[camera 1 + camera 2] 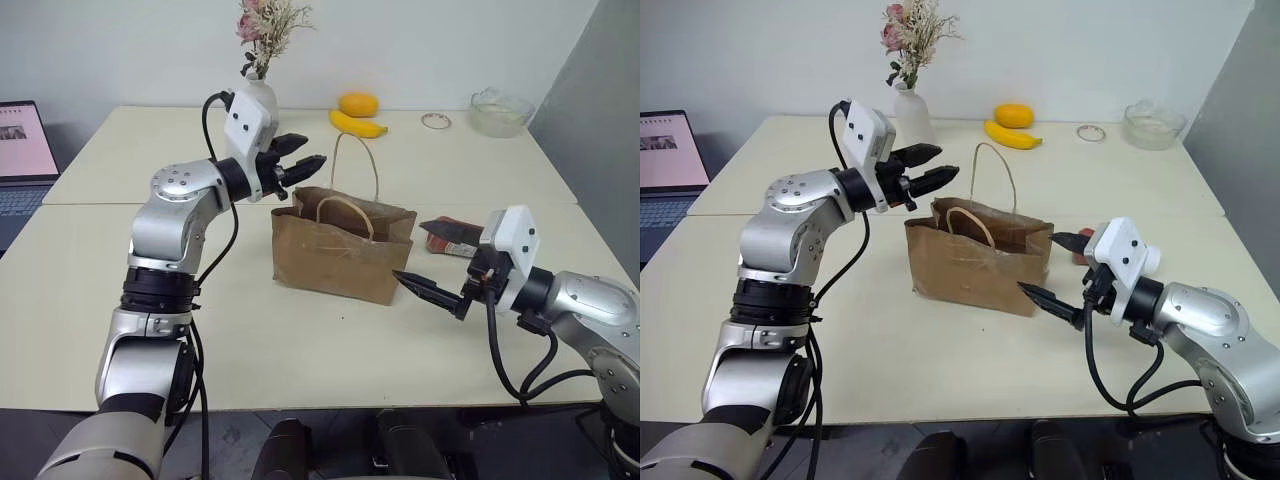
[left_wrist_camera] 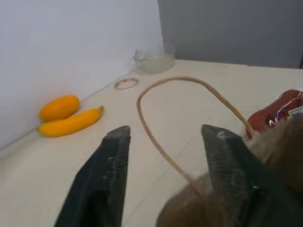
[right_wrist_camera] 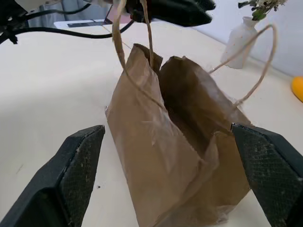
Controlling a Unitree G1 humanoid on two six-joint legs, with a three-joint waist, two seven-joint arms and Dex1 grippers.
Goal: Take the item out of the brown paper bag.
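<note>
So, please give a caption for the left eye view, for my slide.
Bottle lies on the table to the right of the standing bag, both open tools, left and right, beside the bag.

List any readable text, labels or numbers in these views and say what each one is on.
No text reads clearly.
Sauce bottle, lying on the table beside the paper bag: its label print is too blurred to read.
Laptop screen: lines of page text, too small to read.
Bag: no print visible.
</note>
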